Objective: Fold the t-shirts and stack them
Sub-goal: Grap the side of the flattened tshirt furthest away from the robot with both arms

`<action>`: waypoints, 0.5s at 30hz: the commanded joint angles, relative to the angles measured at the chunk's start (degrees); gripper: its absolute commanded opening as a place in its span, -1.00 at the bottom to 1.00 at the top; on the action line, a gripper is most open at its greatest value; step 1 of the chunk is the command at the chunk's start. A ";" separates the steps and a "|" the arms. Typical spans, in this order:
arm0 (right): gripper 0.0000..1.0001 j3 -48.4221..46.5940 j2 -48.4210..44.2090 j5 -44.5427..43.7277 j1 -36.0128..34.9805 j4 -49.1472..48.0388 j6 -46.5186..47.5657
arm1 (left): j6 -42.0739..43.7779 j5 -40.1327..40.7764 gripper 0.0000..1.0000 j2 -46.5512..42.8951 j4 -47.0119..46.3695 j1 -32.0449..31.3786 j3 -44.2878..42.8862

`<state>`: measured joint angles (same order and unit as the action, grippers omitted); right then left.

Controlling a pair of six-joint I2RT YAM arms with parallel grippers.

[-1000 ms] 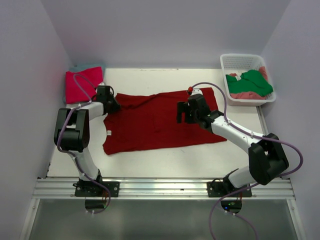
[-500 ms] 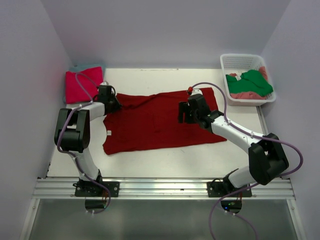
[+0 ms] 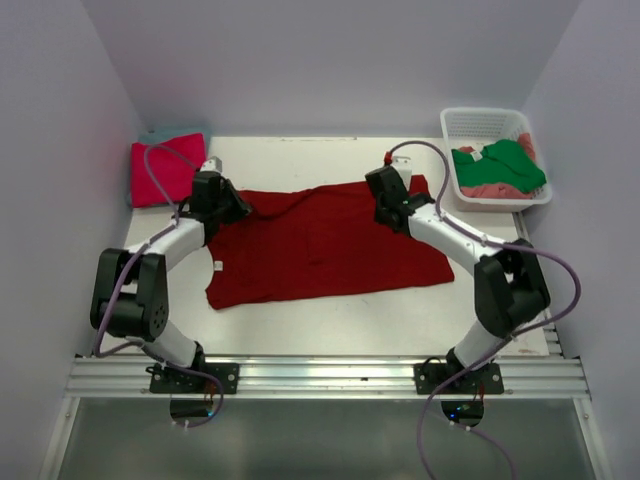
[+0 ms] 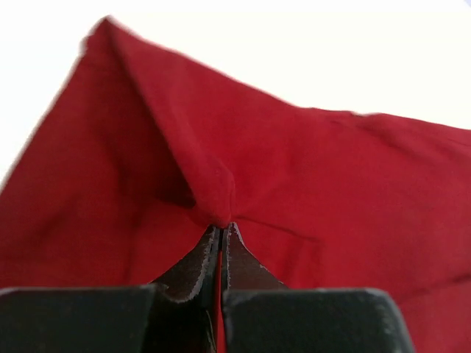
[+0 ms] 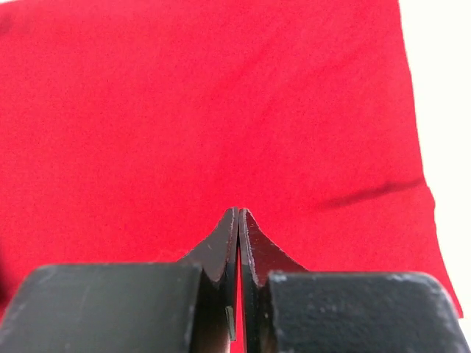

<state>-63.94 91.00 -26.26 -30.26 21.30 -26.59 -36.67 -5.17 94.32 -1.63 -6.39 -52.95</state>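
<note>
T-shirt (image 3: pixel 320 245), dark red, lies spread on tabletop (image 3: pixel 300 320): your left end effector (image 4: pixel 221 226) pinches its far-left fold; your right end effector (image 5: pixel 238 212) is pressed together above its right part.

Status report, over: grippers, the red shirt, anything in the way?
Left gripper shut on dark red t-shirt fold. Right gripper shut over it, grip unclear. Shirt spread on table. Nothing blocking.

Lilac walls (image 3: pixel 330 60), white table (image 3: pixel 300 320)
</note>
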 commanded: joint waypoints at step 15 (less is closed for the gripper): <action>0.35 -41.77 37.73 -9.79 17.59 13.50 -1.11 | -1.57 -10.82 -1.00 -21.55 3.74 -1.17 7.94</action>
<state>-98.65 124.62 -34.94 -13.98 32.36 -30.28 -37.36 -13.37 74.70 1.32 -7.62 -46.59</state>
